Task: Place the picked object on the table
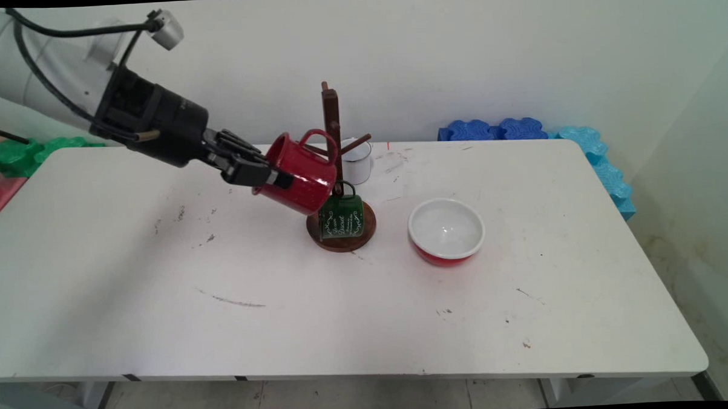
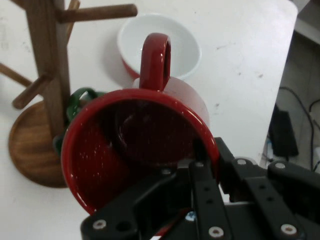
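Two fingers (image 2: 200, 172) pinch the red mug's (image 1: 299, 173) rim (tilted) beside the mug tree (image 1: 332, 118).

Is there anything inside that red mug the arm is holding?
The red mug looks empty in the hand view: only its dark speckled inside shows. One of the gripper's fingers reaches over the rim and covers part of the lower wall.

White table (image 1: 343, 314) fills most of view, top scuffed and marked with dark smudges. Plain pale wall (image 1: 456, 56) behind far edge. Blue foam mats (image 1: 494, 129) against wall at far right, lighter blue ones (image 1: 605, 166) along right side. Green foam mat (image 1: 29, 152) at far left. Tiled floor (image 1: 346, 399) visible under near edge, stained at right. Light even, soft.
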Action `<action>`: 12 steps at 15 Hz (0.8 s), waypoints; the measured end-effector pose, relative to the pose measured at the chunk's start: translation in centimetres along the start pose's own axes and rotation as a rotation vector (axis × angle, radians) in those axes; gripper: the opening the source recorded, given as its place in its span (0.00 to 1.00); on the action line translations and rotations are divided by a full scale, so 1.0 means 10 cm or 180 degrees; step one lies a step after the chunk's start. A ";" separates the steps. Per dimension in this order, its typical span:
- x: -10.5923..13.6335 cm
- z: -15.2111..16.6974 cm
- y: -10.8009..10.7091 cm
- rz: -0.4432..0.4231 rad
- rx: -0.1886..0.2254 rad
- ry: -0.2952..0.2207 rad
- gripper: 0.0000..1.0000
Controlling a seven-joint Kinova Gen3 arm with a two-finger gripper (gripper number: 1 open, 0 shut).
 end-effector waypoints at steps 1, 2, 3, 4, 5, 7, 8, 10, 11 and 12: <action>-0.01 -0.03 -0.02 0.0020 0.0015 -0.0025 0.00; -0.02 -0.06 -0.04 0.0048 0.0039 -0.0058 0.00; -0.03 -0.09 -0.06 0.0071 0.0063 -0.0087 0.00; -0.04 -0.12 -0.08 0.0090 0.0086 -0.0112 0.00; -0.06 -0.15 -0.11 0.0113 0.0119 -0.0144 0.00; -0.08 -0.21 -0.17 0.0162 0.0192 -0.0209 0.00; -0.10 -0.24 -0.22 0.0191 0.0240 -0.0249 0.00; -0.13 -0.29 -0.29 0.0238 0.0318 -0.0315 0.00; -0.14 -0.30 -0.31 0.0252 0.0341 -0.0336 0.00; -0.15 -0.32 -0.34 0.0277 0.0376 -0.0367 0.00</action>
